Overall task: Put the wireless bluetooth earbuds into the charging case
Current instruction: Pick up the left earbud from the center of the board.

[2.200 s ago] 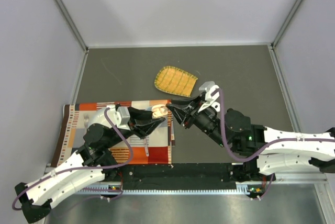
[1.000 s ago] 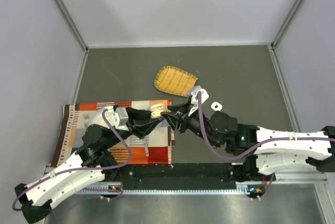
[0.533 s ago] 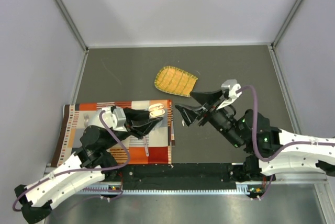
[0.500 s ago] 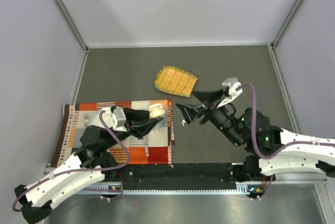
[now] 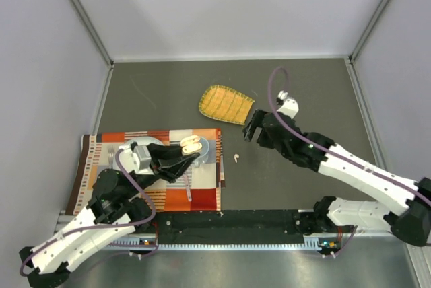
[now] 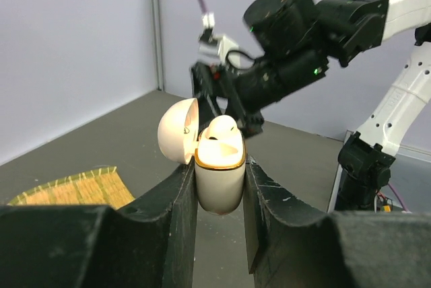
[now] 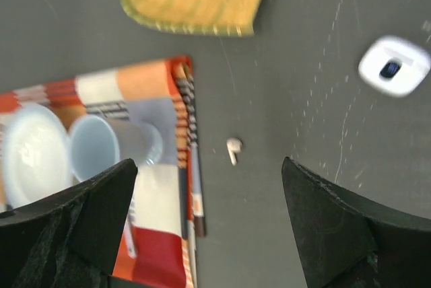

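My left gripper is clamped on the case, a smooth cream egg shape with a gold rim, lid hinged open, one earbud seated inside; my right gripper hangs above the table with its black fingers spread wide, holding nothing; a second earbud lies loose on the dark table just right of the checked cloth; no writing readable; a woven yellow mat lies beyond.
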